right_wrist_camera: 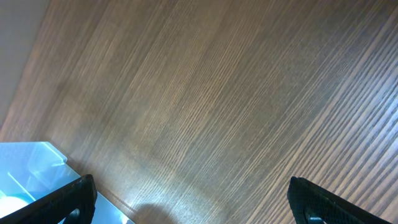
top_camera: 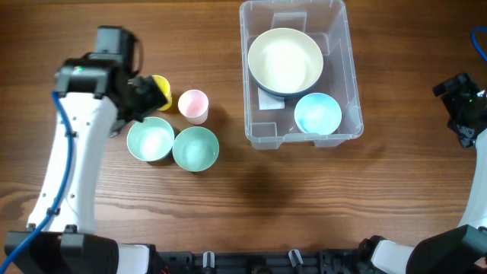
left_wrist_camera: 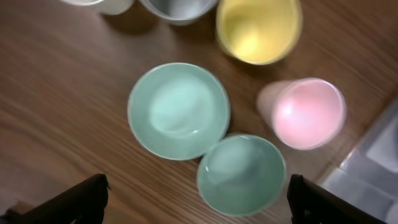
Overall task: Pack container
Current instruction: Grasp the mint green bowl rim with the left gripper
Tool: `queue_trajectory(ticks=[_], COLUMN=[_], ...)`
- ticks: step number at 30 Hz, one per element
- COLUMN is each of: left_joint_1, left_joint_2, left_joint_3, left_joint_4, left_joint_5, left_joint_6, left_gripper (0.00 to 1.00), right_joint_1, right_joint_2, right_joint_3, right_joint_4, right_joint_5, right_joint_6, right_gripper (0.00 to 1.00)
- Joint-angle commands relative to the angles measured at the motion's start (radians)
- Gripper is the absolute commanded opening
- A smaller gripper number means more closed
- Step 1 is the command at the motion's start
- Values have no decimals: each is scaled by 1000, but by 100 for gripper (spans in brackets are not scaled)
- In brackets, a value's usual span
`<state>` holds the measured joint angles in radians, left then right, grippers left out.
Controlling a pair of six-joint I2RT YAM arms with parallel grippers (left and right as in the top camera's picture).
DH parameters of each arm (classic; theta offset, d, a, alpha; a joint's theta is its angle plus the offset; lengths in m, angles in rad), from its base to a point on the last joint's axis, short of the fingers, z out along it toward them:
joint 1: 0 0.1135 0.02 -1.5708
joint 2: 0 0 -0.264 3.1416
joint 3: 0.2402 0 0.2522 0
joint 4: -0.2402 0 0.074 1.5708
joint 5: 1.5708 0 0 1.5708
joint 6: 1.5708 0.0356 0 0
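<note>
The clear container [top_camera: 346, 68] stands at the back right of the table. It holds a large cream bowl [top_camera: 284, 60] and a small light blue bowl [top_camera: 317, 113]. Left of it stand a pink cup [top_camera: 193, 105], a yellow cup [top_camera: 161, 90] and two mint green bowls [top_camera: 151, 139] [top_camera: 195, 148]. My left gripper [left_wrist_camera: 198, 202] is open and empty above the two green bowls [left_wrist_camera: 178, 110] [left_wrist_camera: 242, 173], with the pink cup [left_wrist_camera: 308, 112] and yellow cup [left_wrist_camera: 258, 28] beyond. My right gripper [right_wrist_camera: 193, 200] is open and empty over bare wood at the right edge; the container's corner [right_wrist_camera: 34, 163] shows lower left.
In the left wrist view, parts of a white item [left_wrist_camera: 102, 5] and a grey one [left_wrist_camera: 177, 9] show at the top edge. The left arm [top_camera: 76, 160] runs down the table's left side. The right arm [top_camera: 464, 106] is at the far right.
</note>
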<state>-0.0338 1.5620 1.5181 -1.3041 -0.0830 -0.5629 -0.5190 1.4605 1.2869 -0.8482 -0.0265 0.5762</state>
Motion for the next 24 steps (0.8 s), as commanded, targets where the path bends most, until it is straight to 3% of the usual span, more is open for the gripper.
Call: queue_trajectory(ticks=[1, 9, 11, 14, 20, 22, 23, 24], left_joint_1=[134, 207, 207, 207, 207, 207, 207, 207], left_joint_2=[5, 5, 5, 5, 24, 30, 29, 23], left_joint_3=[-136, -483, -541, -600, -641, -642, -641, -641], left_joint_4=[79, 368, 448, 510, 548, 546, 545, 541], left_joint_5=[70, 120, 119, 108, 78, 78, 79, 79], left_joint_6=[19, 50, 51, 53, 54, 54, 54, 54], left_gripper=[92, 82, 69, 40, 32, 20, 4, 4], right_joint_1=[-2, -2, -2, -2, -2, -2, -2, -2], right_joint_2=[9, 9, 9, 9, 9, 9, 9, 9], right_joint_3=[8, 8, 8, 8, 8, 8, 8, 8], right_joint_4=[3, 3, 3, 3, 3, 3, 3, 3], right_joint_5=[-5, -5, -5, -5, -5, -5, -5, -5], right_joint_6=[10, 10, 10, 10, 10, 10, 10, 11], right_gripper=[100, 100, 100, 100, 100, 100, 100, 100])
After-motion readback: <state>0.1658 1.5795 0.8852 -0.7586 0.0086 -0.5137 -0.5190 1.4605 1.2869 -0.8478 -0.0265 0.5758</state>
